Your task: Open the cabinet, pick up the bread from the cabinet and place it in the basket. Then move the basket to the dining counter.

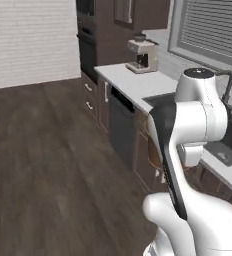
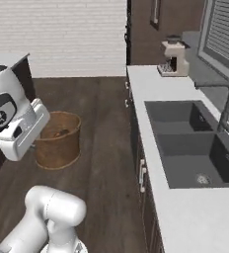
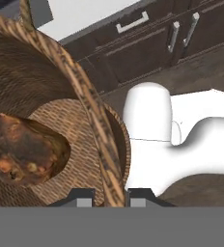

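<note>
My tool [image 3: 110, 195] pinches the basket [image 2: 58, 140] by its woven rim, one finger on each side. The bread [image 3: 24, 150] lies on the basket's bottom. Dark drawers [image 3: 147, 41] stand just beyond; the sink [image 2: 195, 143] and coffee machine [image 2: 173, 59] sit on the counter [image 2: 158, 163].

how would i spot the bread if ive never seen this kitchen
Find the sink counter, then look across the dark wood floor to the round woven basket hanging from the gripper. The bread lies on the basket's bottom: a small golden-brown lump, smooth against the weave.
</note>
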You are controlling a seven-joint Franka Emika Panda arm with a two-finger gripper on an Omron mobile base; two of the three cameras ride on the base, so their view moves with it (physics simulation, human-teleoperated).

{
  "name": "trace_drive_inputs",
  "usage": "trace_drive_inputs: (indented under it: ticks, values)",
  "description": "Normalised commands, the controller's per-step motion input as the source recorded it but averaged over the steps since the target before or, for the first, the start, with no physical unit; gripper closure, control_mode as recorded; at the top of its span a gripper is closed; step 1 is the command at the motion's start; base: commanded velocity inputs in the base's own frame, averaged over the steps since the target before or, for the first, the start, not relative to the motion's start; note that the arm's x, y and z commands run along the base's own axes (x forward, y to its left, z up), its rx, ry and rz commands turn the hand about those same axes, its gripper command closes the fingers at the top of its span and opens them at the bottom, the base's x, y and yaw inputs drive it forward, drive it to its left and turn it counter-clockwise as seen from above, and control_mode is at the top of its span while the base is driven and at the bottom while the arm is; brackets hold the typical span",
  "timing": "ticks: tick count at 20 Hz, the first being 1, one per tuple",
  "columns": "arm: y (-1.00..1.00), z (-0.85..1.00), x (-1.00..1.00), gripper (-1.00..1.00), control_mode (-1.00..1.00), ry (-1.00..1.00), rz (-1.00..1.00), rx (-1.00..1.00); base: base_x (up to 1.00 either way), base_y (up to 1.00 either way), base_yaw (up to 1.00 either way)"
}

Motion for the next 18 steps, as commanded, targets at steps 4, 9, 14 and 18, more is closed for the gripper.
trace_drive_inputs:
  ticks: [4,9,14,18]
  values:
    - [0.0,0.0,0.0,1.0,1.0,0.0,0.0,0.0,0.03,0.0,1.0]
    - [0.0,0.0,0.0,1.0,1.0,0.0,0.0,0.0,0.41,0.0,0.98]
    - [0.0,0.0,0.0,1.0,1.0,0.0,0.0,0.0,0.73,-0.17,0.89]
    - [0.0,0.0,0.0,1.0,1.0,0.0,0.0,0.0,0.85,-0.79,0.63]
